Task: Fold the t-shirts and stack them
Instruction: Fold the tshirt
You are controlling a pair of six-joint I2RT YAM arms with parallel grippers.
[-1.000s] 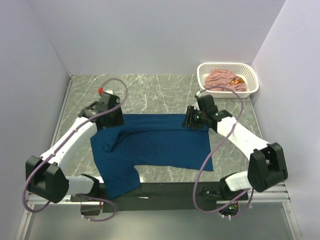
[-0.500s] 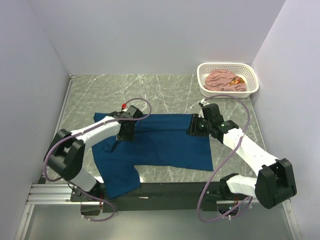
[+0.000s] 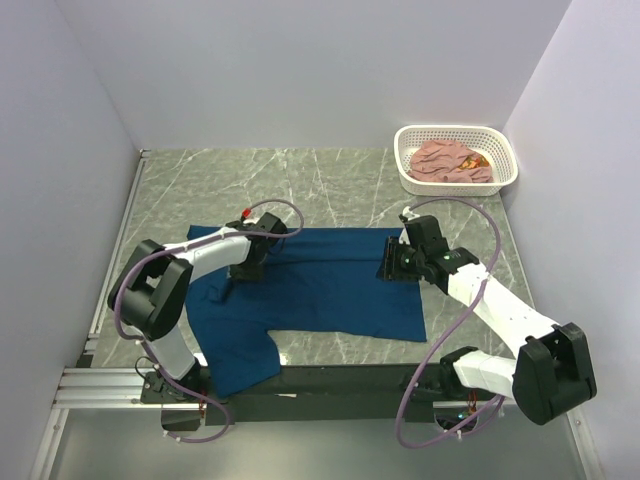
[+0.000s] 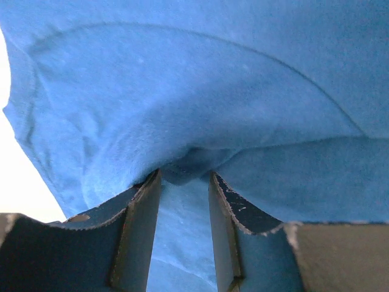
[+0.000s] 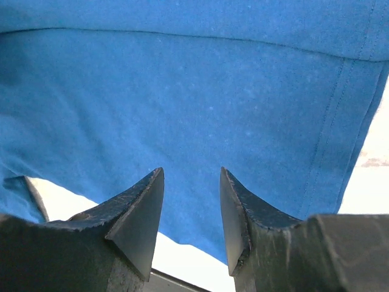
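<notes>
The navy blue t-shirt (image 3: 320, 285) lies spread on the marble table, with one sleeve hanging toward the front left edge. My left gripper (image 3: 245, 262) is low over its upper left part. In the left wrist view the left gripper (image 4: 185, 176) is open, with a raised fold of the blue cloth (image 4: 213, 91) at its fingertips. My right gripper (image 3: 392, 262) is over the shirt's right end. In the right wrist view the right gripper (image 5: 191, 173) is open and empty just above the cloth (image 5: 182, 91) near its hem. The pink t-shirt (image 3: 452, 160) lies crumpled in the basket.
The white perforated basket (image 3: 505, 150) stands at the back right corner. Grey walls close in the table on the left, back and right. A black strip (image 3: 330, 385) runs along the table's front edge between the arm bases.
My left arm has come down and now sits on the shirt's upper left part. My right gripper has shifted slightly toward the front right along the shirt's right end.
</notes>
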